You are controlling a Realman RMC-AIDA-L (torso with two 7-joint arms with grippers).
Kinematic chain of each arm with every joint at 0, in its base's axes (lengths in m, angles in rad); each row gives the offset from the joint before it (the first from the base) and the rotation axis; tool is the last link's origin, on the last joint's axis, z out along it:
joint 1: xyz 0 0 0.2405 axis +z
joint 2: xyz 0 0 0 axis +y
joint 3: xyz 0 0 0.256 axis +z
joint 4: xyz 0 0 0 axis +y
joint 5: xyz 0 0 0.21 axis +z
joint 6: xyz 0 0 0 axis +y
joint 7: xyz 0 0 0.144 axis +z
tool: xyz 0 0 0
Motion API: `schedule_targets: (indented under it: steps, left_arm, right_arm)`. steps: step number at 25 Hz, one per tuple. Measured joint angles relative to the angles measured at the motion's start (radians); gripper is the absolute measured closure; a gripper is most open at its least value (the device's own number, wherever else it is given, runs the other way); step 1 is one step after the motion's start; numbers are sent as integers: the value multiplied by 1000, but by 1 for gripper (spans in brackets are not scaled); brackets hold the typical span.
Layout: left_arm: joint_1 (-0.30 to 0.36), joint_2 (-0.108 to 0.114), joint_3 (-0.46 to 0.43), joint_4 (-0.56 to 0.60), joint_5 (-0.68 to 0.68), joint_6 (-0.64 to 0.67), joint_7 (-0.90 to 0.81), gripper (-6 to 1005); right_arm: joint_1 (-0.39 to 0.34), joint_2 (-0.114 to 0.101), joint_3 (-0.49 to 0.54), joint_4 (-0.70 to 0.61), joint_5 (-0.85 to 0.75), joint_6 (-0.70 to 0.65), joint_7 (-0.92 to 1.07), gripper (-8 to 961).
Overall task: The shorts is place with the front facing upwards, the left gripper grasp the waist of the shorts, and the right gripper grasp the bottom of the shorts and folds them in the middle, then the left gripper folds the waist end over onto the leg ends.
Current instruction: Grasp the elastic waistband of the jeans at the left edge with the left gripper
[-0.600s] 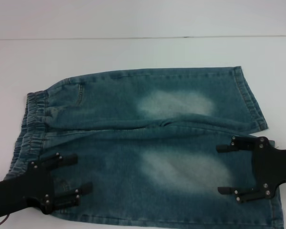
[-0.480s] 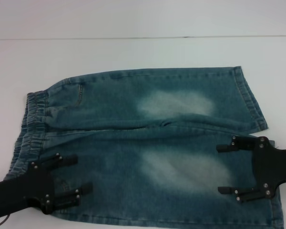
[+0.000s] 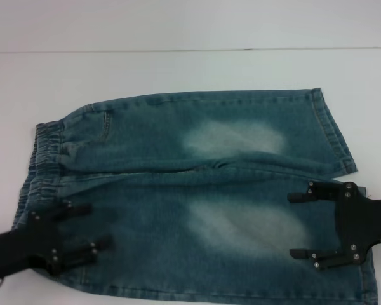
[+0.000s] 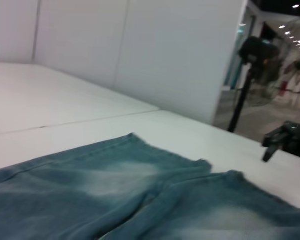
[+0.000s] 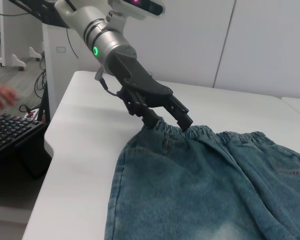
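Head view, left gripper [image 3: 92, 225] drawn back toward waist [image 3: 41, 162]

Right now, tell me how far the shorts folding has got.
Done: the shorts lie flat, unfolded, on the table. In hand: the left gripper is open over the near side by the waist, the right gripper open above the leg ends; neither has gripped the denim. Left: both grasps and both folds.

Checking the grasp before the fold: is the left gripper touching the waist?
Cannot tell. In the right wrist view the left gripper overlaps the waist, contact unclear.
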Motion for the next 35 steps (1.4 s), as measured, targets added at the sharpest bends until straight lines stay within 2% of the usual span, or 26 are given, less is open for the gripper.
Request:
schedule_targets:
  steps: [4, 7, 10, 15, 20, 28, 35]
  left_arm:
    - [31, -9, -1, 135, 1, -7, -128, 183]
    - [73, -24, 5, 286, 1, 3, -239, 187]
    - [109, -28, 6, 411, 20, 39, -337, 190]
    - [128, -30, 4, 531, 116, 50, -467, 196]
    - [103, -30, 8, 549, 199, 17, -511, 203]
    - [87, -28, 22, 504, 217, -76, -507, 213]
    - [79, -25, 25, 481, 223, -78, -496, 255]
  right_arm:
    - [0, 0, 1, -3, 3, 4, 1, 71]
    - [0, 0, 1, -6, 4, 17, 4, 72]
    - [0, 0, 2, -9, 4, 29, 6, 72]
    - [0, -3, 12, -10, 4, 32, 7, 71]
    - [0, -3, 14, -11, 3, 32, 7, 71]
    - [-4, -3, 15, -11, 3, 32, 8, 71]
    - [-5, -2, 15, -11, 4, 32, 7, 72]
